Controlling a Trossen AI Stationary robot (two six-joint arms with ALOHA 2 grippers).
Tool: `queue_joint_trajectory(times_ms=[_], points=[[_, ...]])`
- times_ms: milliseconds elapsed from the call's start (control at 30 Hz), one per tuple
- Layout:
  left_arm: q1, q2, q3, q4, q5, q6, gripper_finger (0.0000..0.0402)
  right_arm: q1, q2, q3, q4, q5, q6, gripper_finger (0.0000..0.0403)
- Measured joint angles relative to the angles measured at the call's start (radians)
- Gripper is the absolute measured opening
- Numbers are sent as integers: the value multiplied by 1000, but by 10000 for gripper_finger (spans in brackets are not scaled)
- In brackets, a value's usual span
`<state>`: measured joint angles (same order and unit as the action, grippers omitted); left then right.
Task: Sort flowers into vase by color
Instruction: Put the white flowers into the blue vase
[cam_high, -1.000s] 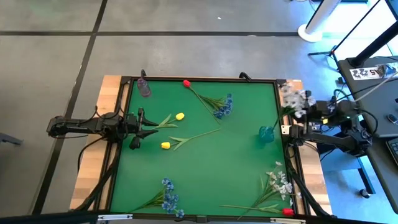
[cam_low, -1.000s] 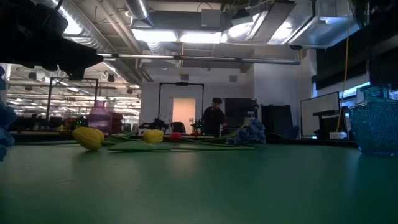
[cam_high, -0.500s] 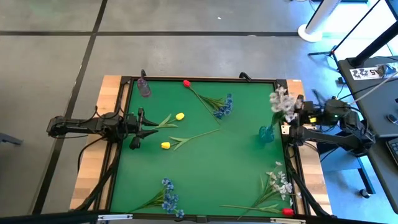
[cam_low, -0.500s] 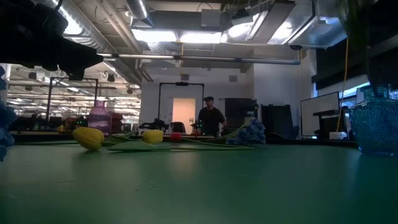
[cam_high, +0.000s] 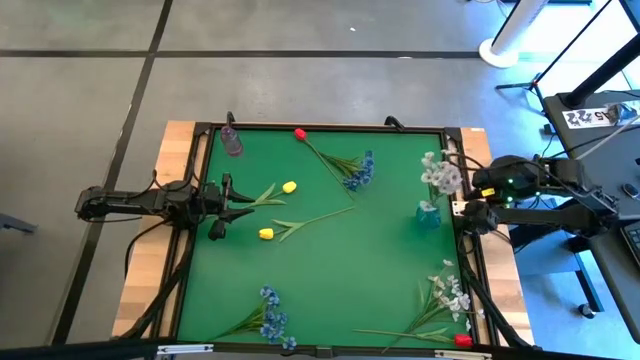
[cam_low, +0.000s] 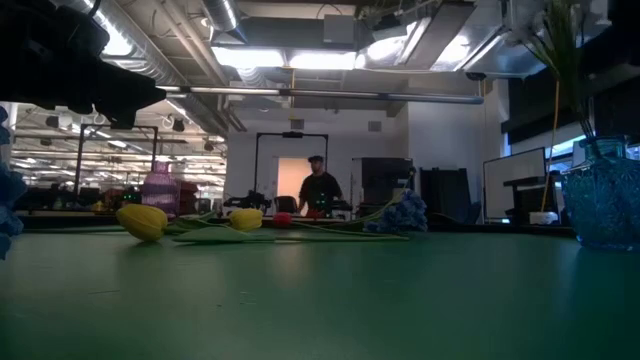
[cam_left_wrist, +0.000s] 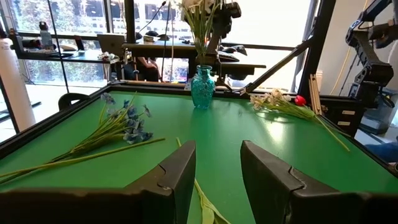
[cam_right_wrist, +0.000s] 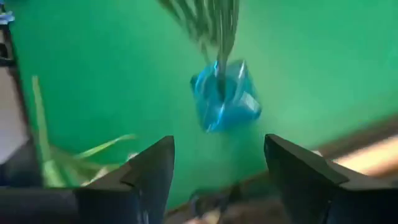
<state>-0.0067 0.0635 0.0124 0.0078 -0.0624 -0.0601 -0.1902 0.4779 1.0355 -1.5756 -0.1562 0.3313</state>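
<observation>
The left gripper (cam_left_wrist: 217, 155) waits low over the left side of the green table (cam_high: 330, 280), its fingers parted and closed on nothing, with a thin green stem lying on the cloth just ahead of them. The two yellow tulips (cam_high: 289, 186) (cam_high: 266, 233) lie beside it, one stem running off toward the middle and the other back toward the gripper, so that arm is plainly the nearer one to them. Past those are a blue bunch (cam_high: 360, 172) and a red tulip (cam_high: 300, 133) toward the far edge, and a small purple vase (cam_high: 232, 140) in the far left corner. At the right edge stands the teal vase (cam_high: 428, 214), where the work is happening. The white spray (cam_high: 441, 172) stands nearly upright, stems down in the vase's mouth and blossoms leaning slightly toward the far side. The right gripper (cam_right_wrist: 217, 149) hovers just above and beside the vase, looking down on it. Its fingers are spread wide, and I can see nothing pinched between them; the stems lie beyond the fingertips, not in the gap. To my eye the spray is already released, so the claw needs to draw away without brushing the tall stems. Another white spray (cam_high: 448, 295) lies along the right side toward the near corner, closest to this arm.
</observation>
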Motion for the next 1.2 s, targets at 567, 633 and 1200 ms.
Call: queue_joint_trajectory(times_ms=[567, 633, 1200], points=[[0, 0, 0, 0, 0, 0, 124, 0, -40, 34, 650, -520, 149, 231], [0, 0, 0, 0, 0, 0, 124, 0, -40, 34, 788, -564, 203, 231], [0, 0, 0, 0, 0, 0, 124, 10, 142, 33, 1433, -550, 253, 231]])
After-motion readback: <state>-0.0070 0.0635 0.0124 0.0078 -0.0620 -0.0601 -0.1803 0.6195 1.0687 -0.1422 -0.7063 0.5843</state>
